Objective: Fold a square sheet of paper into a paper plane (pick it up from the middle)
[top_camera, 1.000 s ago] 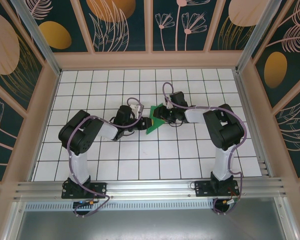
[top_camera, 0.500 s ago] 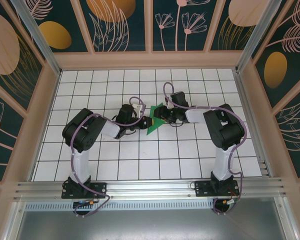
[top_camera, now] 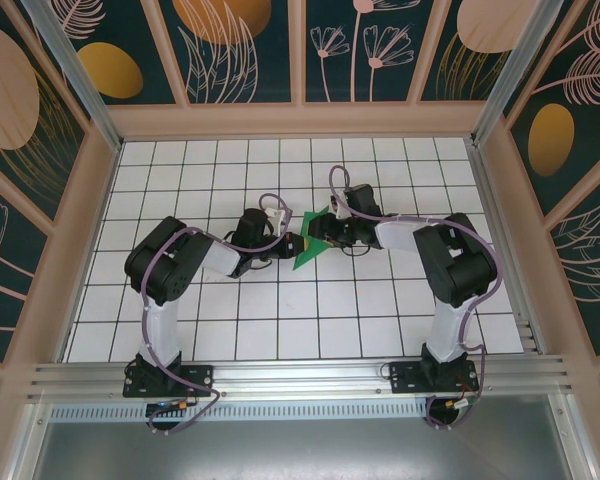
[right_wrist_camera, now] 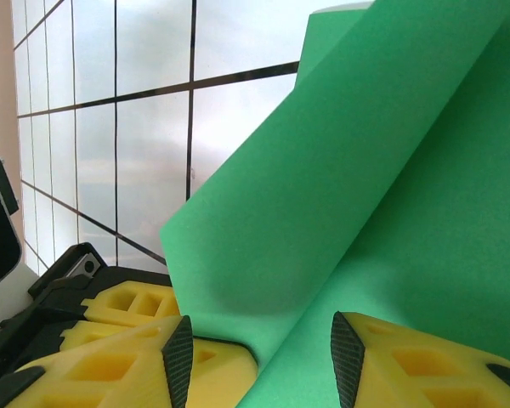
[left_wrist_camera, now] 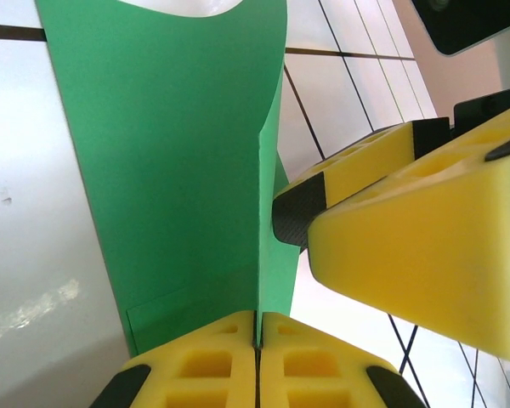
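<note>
Working over a white bench (top_camera: 280, 330) ruled into square tiles by thin black lines. Sitting boxed in by pale wooden framing and dark teal wall panels (top_camera: 240, 50) printed with orange discs and line-drawn leaves and flowers. Ending at the bottom of the overhead frame in an aluminium rail (top_camera: 300, 375) carrying both arm bases.

Reaching in from lower left with the left arm (top_camera: 170, 265) and from lower right with the right arm (top_camera: 450, 255), meeting just above frame centre. Holding the square sheet of paper (top_camera: 306, 252) there, partly folded and lying on the bench with a folded flap raised. Slanting its long axis steeply from upper right to lower left in the overhead frame, with the broader green area at lower left; not showing clearly which end is the tip.

Pinching the sheet with the left jaws fully closed, yellow pads (left_wrist_camera: 212, 365) pressed together on the crease at bottom centre of the left wrist frame, that crease rising straight up. Bracketing the doubled sheet with the right jaws about half apart, pads (right_wrist_camera: 408, 365) at the bottom of the right wrist frame, green touching both, the crease climbing from bottom centre to upper right.
</note>
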Robot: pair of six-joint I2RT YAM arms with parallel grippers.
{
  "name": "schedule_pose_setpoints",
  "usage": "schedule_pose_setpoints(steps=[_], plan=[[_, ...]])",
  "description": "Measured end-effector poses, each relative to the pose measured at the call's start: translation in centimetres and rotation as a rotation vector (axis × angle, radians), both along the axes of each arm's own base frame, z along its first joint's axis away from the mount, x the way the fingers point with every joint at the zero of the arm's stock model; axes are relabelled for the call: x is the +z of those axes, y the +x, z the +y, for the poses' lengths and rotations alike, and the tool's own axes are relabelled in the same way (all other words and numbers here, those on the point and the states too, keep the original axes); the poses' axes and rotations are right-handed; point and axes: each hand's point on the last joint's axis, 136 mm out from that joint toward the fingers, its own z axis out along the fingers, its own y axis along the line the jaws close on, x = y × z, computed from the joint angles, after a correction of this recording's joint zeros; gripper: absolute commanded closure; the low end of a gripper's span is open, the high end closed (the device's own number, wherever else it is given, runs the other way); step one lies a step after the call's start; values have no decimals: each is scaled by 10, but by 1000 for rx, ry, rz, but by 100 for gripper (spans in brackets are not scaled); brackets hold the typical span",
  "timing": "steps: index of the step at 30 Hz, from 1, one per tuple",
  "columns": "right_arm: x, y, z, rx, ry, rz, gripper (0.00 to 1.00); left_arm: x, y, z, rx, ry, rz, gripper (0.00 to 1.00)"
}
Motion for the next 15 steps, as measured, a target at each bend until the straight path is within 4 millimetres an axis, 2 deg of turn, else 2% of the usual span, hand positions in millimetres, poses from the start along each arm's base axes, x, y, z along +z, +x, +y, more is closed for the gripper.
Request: schedule_pose_setpoints(steps=[15], plan=[[-14,-1,0,-5,-11,49,50,-4,-3,-6,-38,-24,22,88]])
